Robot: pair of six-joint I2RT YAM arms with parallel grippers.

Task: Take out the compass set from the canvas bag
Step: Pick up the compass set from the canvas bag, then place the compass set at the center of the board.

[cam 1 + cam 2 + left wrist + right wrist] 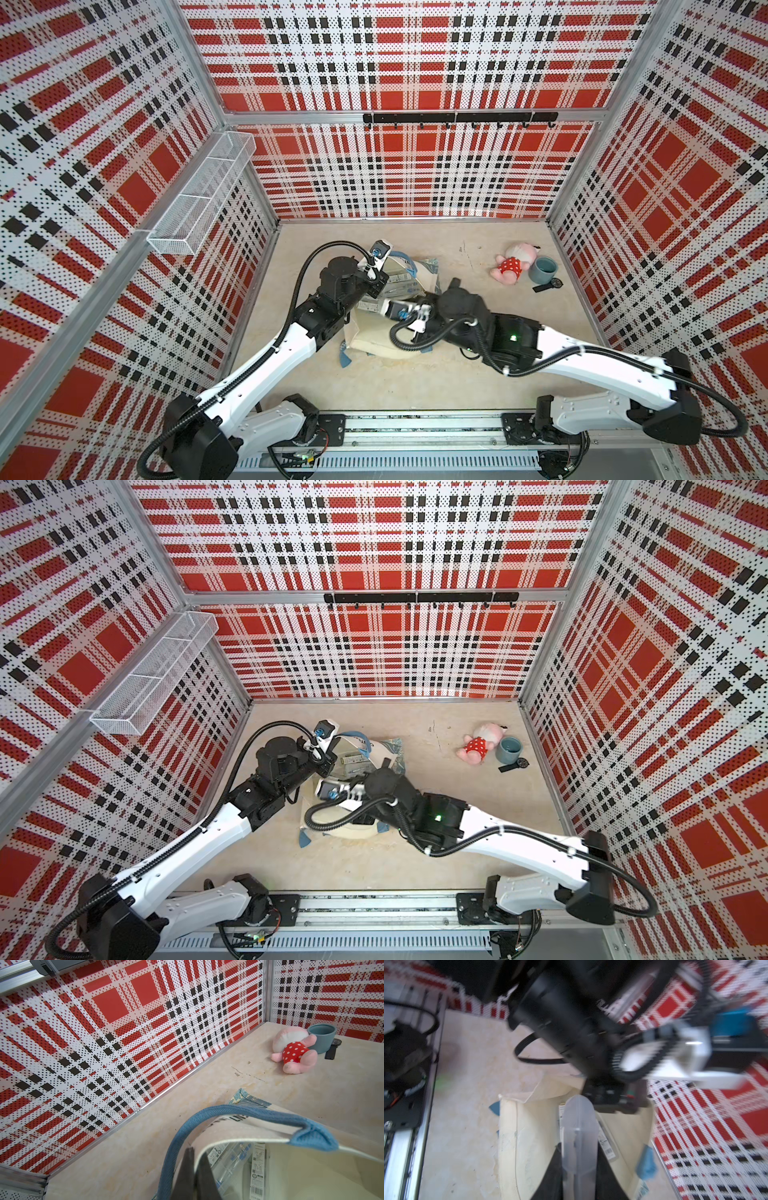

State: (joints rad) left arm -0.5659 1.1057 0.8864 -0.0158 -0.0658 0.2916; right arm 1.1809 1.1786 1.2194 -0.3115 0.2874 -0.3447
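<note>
Three walls [399, 174] of perforated panel printed in red, white and black plaid close in a pale beige, marble-look floor [374, 386] with a few dark scuffs. Silver metal posts [195, 62] frame the corners. A black hook rail [459, 118] runs along the back wall; a white wire-mesh basket [203, 187] hangs on the left-hand wall. Light is even and bright
</note>
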